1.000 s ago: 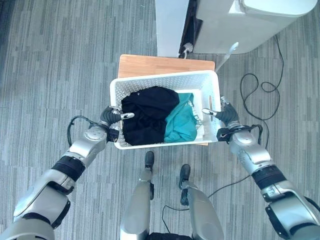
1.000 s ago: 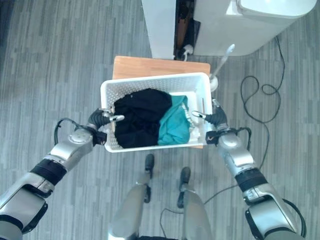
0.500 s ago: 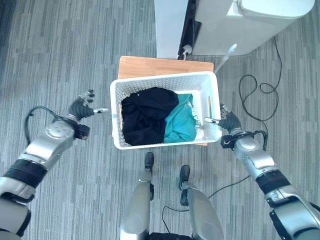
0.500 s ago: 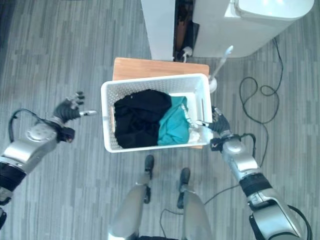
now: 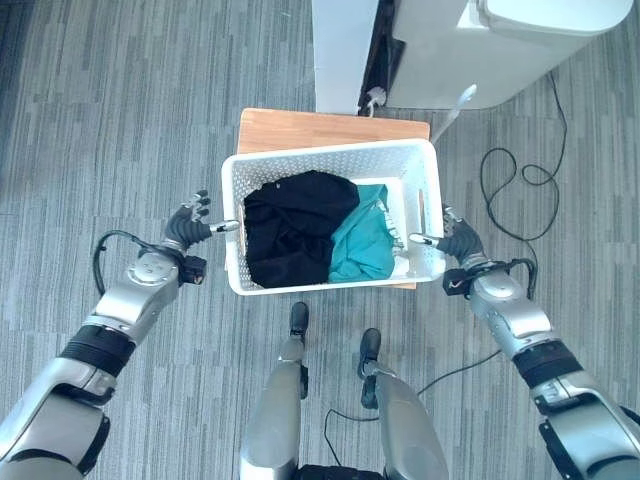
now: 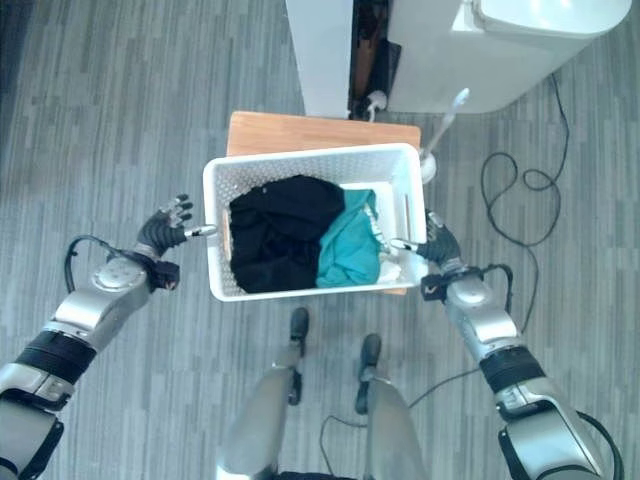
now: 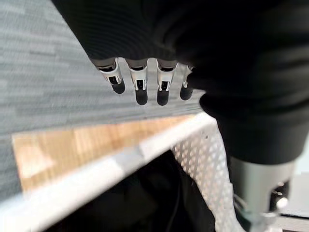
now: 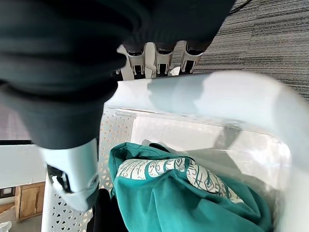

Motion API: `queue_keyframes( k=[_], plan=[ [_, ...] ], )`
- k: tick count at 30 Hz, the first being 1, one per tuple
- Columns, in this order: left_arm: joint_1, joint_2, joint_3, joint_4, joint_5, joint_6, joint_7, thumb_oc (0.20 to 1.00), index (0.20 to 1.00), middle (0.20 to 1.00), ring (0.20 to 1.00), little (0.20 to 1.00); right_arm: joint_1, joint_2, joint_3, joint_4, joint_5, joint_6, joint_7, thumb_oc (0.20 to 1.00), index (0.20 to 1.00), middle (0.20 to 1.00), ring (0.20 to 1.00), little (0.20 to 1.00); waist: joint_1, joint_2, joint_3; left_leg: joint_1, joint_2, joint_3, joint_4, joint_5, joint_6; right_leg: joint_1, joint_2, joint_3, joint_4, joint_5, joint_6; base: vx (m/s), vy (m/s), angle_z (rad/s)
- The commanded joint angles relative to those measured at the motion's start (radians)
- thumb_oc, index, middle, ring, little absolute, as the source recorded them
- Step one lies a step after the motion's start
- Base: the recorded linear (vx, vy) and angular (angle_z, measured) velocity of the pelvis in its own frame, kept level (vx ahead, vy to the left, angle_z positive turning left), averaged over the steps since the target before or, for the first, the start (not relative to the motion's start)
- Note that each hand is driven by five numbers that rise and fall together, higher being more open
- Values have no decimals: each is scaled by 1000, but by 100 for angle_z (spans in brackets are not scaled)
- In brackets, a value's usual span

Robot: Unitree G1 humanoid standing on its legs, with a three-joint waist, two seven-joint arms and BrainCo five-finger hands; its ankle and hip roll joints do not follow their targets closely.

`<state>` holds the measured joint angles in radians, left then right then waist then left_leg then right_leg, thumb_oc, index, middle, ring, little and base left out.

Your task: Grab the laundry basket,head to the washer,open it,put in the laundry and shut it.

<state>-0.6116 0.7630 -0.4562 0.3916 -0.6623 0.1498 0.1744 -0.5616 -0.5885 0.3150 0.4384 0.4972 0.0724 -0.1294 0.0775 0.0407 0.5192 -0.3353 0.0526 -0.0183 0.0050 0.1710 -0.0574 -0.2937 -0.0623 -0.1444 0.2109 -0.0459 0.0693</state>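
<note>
Eye views: white laundry basket [image 5: 330, 160] sits on a small wooden worktop [image 5: 300, 128], long axis running hand to hand; left hand [image 5: 187, 226] beside its left end, fingers spread, empty. Left wrist view: straight fingers [image 7: 140, 89] hang clear of the rim. Right wrist view: right hand [image 8: 157, 60] at the right rim, fingers behind it, thumb inside; grasp cannot be told.

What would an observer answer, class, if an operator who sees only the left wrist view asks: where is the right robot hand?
Observer: The right robot hand straddles the laundry basket's right wall, thumb inside, straight fingers outside.
Operator: I see black cloth. Anything else inside?
Observer: A teal garment lies beside the black clothing, on the right robot hand's side.
Operator: Where is the washer?
Observer: A white washer stands beyond the wooden table under the basket.
</note>
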Motion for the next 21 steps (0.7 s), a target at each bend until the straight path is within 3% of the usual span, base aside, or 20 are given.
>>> queue_keyframes(
  k=[1,11,21],
  plan=[
    [-49,-14,23,23,-18,-34,38,1000,1000,1000,1000,1000,-9,-16,-14,-75,22,-43,-15,1000,1000,1000,1000,1000,-5,-40,-34,-66,82,-20,156,-112,-43,-4,-145,7,-64,68,76,0,0,0],
    [-106,-76,-51,64,-25,-23,30,1000,1000,1000,1000,1000,-30,-12,10,-72,36,-41,-16,1000,1000,1000,1000,1000,-18,-43,-26,-74,79,-19,166,-118,-41,-17,-146,14,-60,72,75,0,0,0],
    [-166,-107,-86,129,132,16,-23,1000,1000,1000,1000,1000,-153,-17,50,41,3,-14,-21,1000,1000,1000,1000,1000,-16,-40,-22,-80,73,-15,175,-127,-38,-24,-146,22,-59,73,74,-3,3,-1]
  ],
)
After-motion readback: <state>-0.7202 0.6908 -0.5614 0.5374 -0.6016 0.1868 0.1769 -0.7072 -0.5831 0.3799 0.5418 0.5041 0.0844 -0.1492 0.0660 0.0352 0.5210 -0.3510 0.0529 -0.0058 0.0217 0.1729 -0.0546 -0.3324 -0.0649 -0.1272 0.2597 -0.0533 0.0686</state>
